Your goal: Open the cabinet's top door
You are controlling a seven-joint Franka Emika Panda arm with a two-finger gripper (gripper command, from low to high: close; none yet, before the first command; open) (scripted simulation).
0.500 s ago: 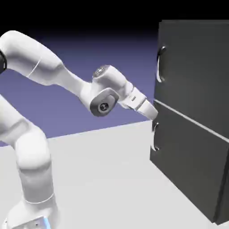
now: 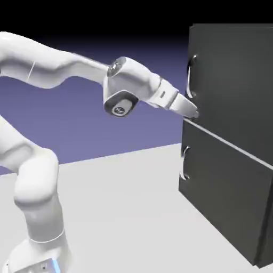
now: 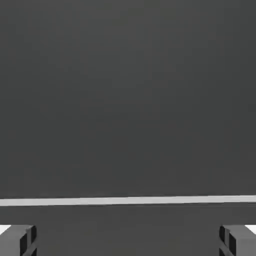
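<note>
Exterior view: since half a second ago I've raised the gripper (image 2: 193, 112) from level with the lower handle (image 2: 184, 163) to the pale seam (image 2: 229, 143), right at the cabinet (image 2: 234, 176) front, just under the top door's handle (image 2: 190, 76). Arm now reaches flatter and higher. Top door (image 2: 234, 80) is shut, flush with the cabinet. So I read this as approach only: right door now, but the gripper sits below the handle, not around it. Needs more lift before any pull.

Hand view: fills with dark panel. Seam (image 3: 128, 201) runs as a pale line low across the frame, top door (image 3: 128, 100) above it. Fingertips (image 3: 17, 240) sit at the far bottom corners, so the gripper (image 3: 128, 241) is spread fully wide with nothing between. No handle visible here; only the exterior view shows it. Contact with the panel: can't tell from either view.
</note>
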